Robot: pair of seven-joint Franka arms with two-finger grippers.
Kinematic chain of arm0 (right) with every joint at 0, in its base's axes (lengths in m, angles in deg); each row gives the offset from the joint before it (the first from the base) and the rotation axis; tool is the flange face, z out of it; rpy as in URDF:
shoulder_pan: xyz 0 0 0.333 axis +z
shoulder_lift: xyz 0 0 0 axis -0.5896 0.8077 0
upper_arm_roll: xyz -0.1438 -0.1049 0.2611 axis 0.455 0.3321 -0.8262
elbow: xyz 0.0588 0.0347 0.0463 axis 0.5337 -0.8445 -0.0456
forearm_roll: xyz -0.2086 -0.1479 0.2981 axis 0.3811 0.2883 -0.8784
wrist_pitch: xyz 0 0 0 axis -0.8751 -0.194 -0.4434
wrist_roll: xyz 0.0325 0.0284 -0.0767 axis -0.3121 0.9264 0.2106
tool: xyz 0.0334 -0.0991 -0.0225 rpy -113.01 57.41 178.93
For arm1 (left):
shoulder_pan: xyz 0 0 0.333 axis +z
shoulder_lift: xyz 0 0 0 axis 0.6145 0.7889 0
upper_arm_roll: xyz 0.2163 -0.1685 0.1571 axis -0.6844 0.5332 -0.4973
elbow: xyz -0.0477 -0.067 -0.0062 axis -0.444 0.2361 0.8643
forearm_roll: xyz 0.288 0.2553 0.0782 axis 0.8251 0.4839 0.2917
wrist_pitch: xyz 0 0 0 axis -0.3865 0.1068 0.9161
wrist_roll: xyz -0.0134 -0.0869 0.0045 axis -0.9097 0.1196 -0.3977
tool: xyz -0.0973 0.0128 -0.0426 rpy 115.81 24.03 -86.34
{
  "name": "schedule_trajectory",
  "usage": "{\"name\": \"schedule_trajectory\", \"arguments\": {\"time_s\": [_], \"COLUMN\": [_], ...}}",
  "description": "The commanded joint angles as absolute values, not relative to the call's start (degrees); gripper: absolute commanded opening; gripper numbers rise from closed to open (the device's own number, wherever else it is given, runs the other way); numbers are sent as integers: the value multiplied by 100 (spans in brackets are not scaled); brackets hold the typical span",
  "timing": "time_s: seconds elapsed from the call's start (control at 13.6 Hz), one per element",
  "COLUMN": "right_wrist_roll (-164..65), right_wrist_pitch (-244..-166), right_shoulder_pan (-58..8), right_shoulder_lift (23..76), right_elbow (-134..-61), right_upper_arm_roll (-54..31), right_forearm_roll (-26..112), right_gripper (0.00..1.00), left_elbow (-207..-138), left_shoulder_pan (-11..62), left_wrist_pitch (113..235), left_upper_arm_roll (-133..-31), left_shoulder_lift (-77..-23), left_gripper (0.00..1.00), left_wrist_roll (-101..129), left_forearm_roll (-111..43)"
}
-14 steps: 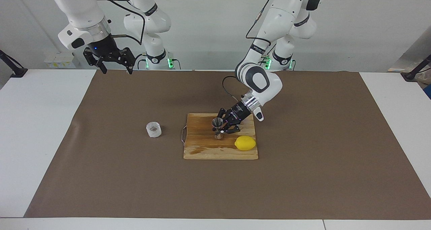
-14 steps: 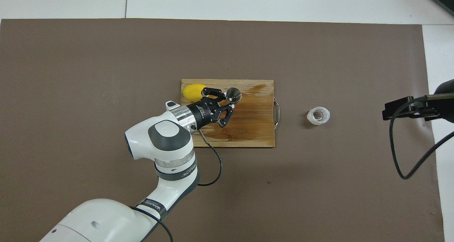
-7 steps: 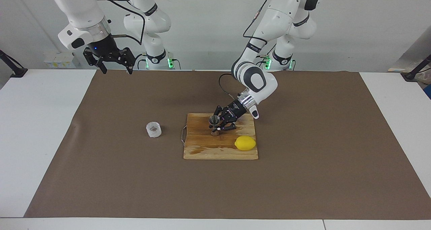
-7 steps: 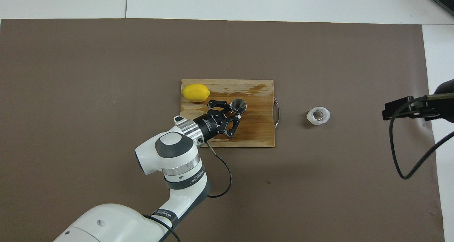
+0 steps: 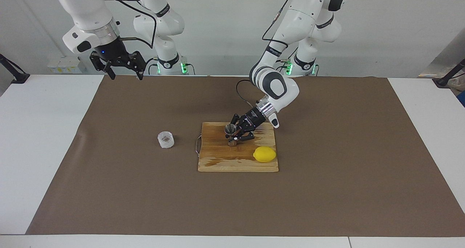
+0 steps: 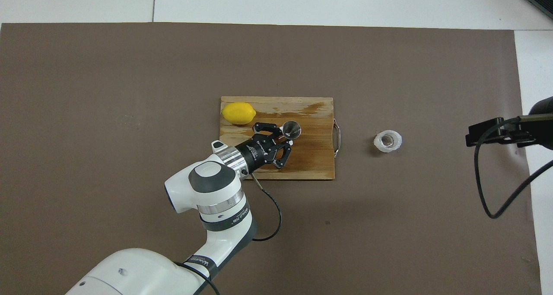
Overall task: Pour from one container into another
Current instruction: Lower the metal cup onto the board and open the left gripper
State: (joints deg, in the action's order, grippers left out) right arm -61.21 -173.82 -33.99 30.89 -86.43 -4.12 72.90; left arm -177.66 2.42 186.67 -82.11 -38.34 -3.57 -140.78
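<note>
The steel hourglass jigger (image 5: 230, 134) stands upright at the middle of the wooden cutting board (image 5: 221, 161); it also shows in the overhead view (image 6: 291, 129). My left gripper (image 5: 235, 136) is low over the board and shut on the jigger's waist from the lemon's side; it shows in the overhead view (image 6: 284, 135) too. The small clear plastic cup (image 5: 166, 139) with brownish contents stands on the brown mat beside the board, toward the right arm's end, and shows in the overhead view (image 6: 387, 141). My right gripper (image 5: 124, 73) waits open, high over the mat's edge by its base.
A yellow lemon (image 5: 264, 154) lies on the board's corner farthest from the robots, toward the left arm's end; it shows in the overhead view (image 6: 238, 113). The board (image 6: 313, 161) has a wire handle (image 6: 337, 137) on the cup's side. Brown mat covers the table.
My left gripper has carried the jigger away from the lemon, toward the robots and the cup's side of the board. The right arm has not moved.
</note>
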Motion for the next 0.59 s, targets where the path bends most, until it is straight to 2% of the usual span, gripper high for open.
{"name": "schedule_trajectory", "arguments": {"time_s": [0.0,0.51], "right_wrist_roll": [-6228,-6228], "right_wrist_pitch": [-17367,-17367], "right_shoulder_pan": [-3472,-3472], "right_shoulder_lift": [3059,3059], "right_elbow": [-8635,-8635], "right_upper_arm_roll": [-455,-455], "right_forearm_roll": [7181,7181], "right_gripper": [100,100], "left_elbow": [-17889,-17819], "left_shoulder_pan": [206,276], "left_wrist_pitch": [18623,18790], "left_upper_arm_roll": [-8266,-8284], "left_shoulder_lift": [-3900,-3874], "left_gripper": [100,100], "left_wrist_roll": [-193,-114], "left_forearm_roll": [-14233,-13857]}}
